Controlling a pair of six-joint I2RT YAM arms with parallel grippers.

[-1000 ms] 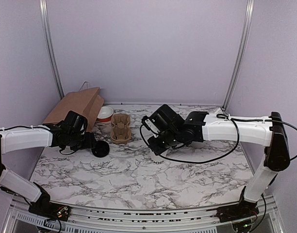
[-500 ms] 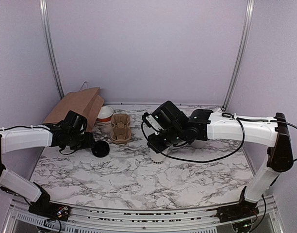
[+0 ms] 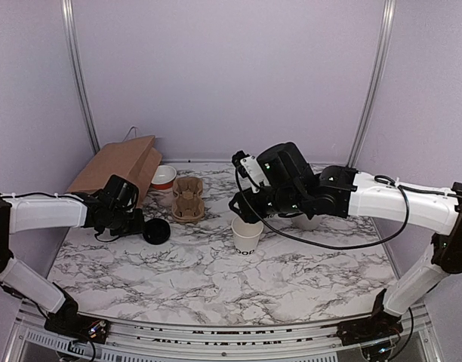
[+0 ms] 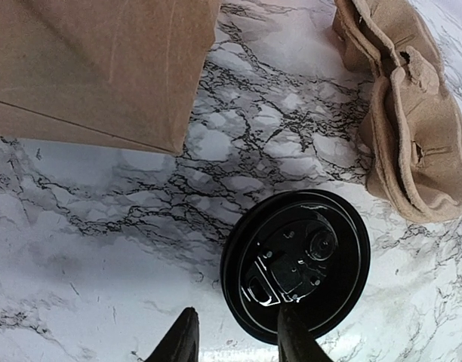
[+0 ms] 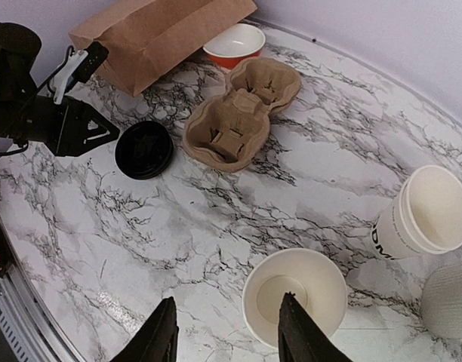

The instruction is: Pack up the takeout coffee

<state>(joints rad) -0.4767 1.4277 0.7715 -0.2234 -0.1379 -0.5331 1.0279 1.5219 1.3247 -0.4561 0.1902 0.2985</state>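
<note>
Overhead, I logged the marble table (image 3: 216,279) as the base surface, with the brown paper bag (image 3: 118,167) lying on its side at the far left corner. The right gripper (image 5: 229,332) hung above the table centre with its fingers partly open and nothing between them. The left gripper (image 4: 237,339) sat low at the left side, also partly open and empty. One of its fingers overlapped the near rim of the lid in the wrist view, and the other was over bare marble.

I noted the cardboard cup carrier (image 3: 188,198) just right of the bag. A stack of nested cups (image 5: 431,211) stood on the right. The white paper cup (image 3: 247,236) stood upright and uncapped near the table centre, under the right gripper. The black lid (image 3: 157,231) lay flat on the table, well apart from the cup and just beside the carrier. A red bowl (image 3: 164,177) sat behind the carrier, next to the bag.
</note>
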